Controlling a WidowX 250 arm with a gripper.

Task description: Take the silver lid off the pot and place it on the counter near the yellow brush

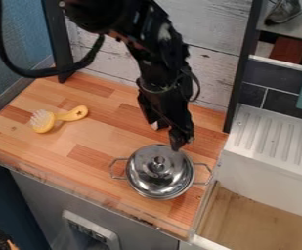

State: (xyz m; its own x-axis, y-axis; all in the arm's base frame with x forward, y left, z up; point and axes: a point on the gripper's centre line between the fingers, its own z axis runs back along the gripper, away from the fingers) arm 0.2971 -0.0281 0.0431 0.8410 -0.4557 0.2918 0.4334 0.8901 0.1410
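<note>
Gripper [167,134] at the far rim of the pot [154,183], lower centre of frame, on the worktop [101,146]; jaws spread, empty; contact uncertain. Brush [61,117] at left. A sound grasp of the knob [158,164] calls for centring above it, straight descent and even closure, clear of the handles [112,169].

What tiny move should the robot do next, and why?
Maybe ease the gripper toward the knob on the lid: it hangs by the lid's far edge, and the knob sticks up in the middle, probably easiest to grab.
</note>
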